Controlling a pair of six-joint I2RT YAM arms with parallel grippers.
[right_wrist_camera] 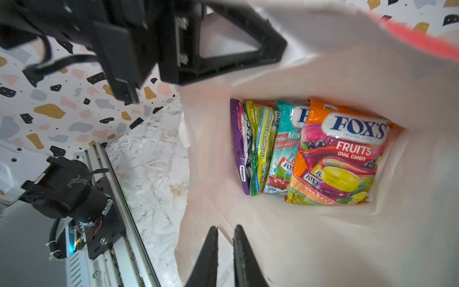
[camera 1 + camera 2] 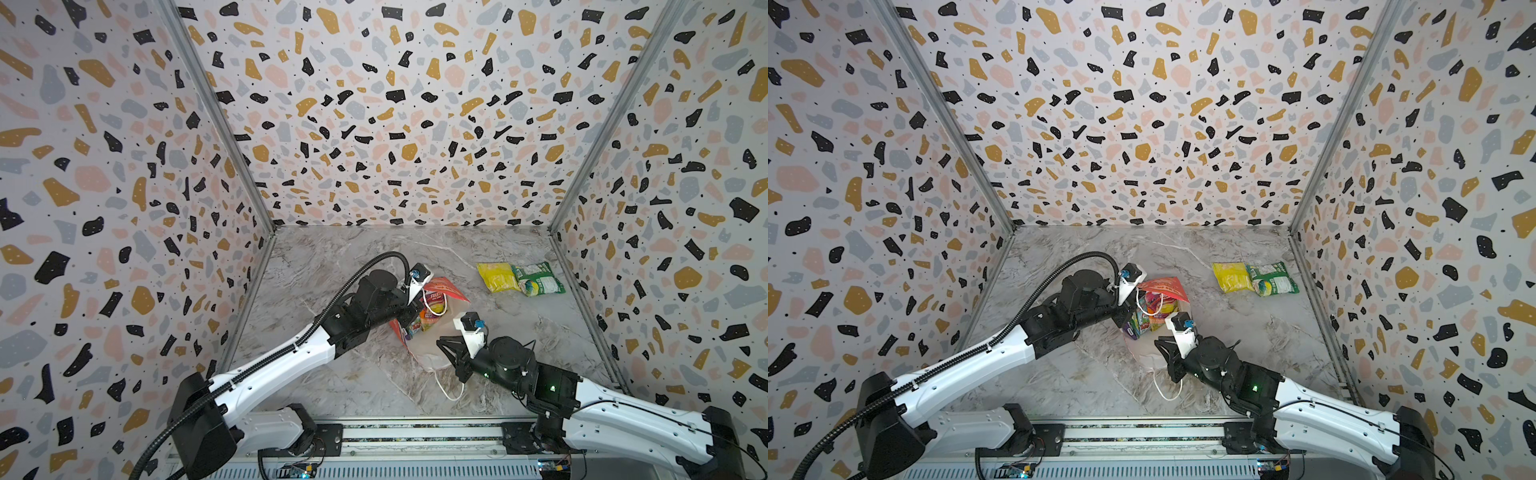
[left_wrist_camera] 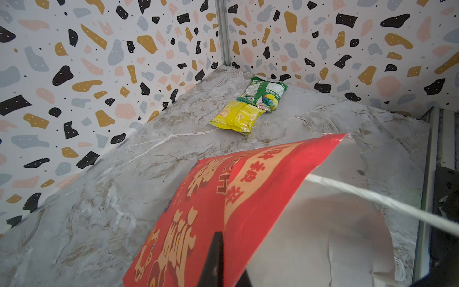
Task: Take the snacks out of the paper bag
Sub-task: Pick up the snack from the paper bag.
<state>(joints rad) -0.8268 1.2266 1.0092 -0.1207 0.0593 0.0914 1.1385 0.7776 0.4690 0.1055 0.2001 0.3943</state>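
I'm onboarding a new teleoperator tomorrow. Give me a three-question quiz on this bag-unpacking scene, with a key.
1. How many snacks lie on the table outside the paper bag?
2. True or false: the orange FRUITS packet is already out of the bag.
3. What do the left fingers pinch? A the bag's red panel; B a snack; C nothing.
Key: 1 two, the yellow packet and the green packet; 2 false; 3 A.
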